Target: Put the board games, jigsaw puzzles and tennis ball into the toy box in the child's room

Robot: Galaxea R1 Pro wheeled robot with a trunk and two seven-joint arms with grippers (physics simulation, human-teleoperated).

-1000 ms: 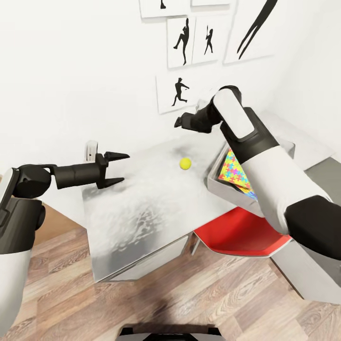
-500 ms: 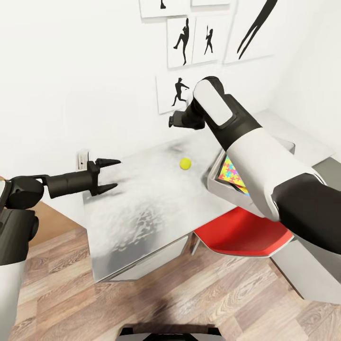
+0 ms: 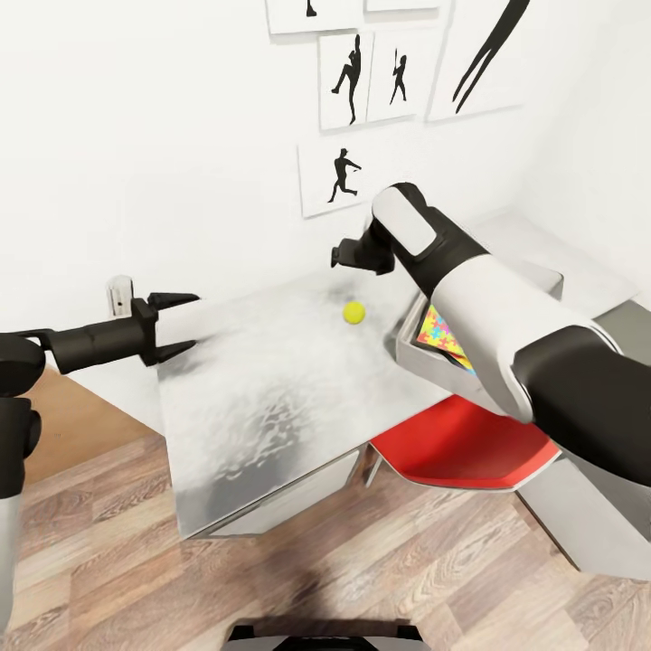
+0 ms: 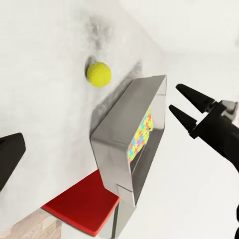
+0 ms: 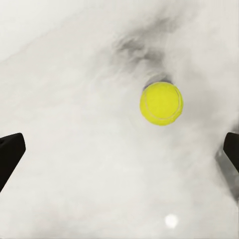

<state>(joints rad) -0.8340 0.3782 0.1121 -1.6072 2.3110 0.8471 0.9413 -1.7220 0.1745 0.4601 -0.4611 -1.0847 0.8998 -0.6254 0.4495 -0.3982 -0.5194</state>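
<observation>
A yellow-green tennis ball [image 3: 353,312] lies on the pale table [image 3: 271,398], a little left of the grey toy box [image 3: 418,360]. A many-coloured jigsaw puzzle [image 3: 441,333] lies inside the box. My right gripper [image 3: 340,256] hangs above and just behind the ball. In the right wrist view it is open wide, with the ball [image 5: 161,103] on the tabletop between its fingertips [image 5: 10,153]. My left gripper [image 3: 193,320] is open and empty over the table's left edge. From there I see the ball [image 4: 98,73], the box [image 4: 122,149] and the right gripper [image 4: 174,97]. The board games and the bed are out of view.
A red chair [image 3: 457,448] stands under the table's right end, below the toy box. The white wall with silhouette pictures [image 3: 339,176] runs close behind the table. White drawers [image 3: 289,497] face the wood floor [image 3: 362,579]. A lower grey cabinet [image 3: 588,533] stands at the right.
My left arm has drawn back to the left, away from the ball. My right arm has swung in over the table and its gripper has come down closer to the ball.
</observation>
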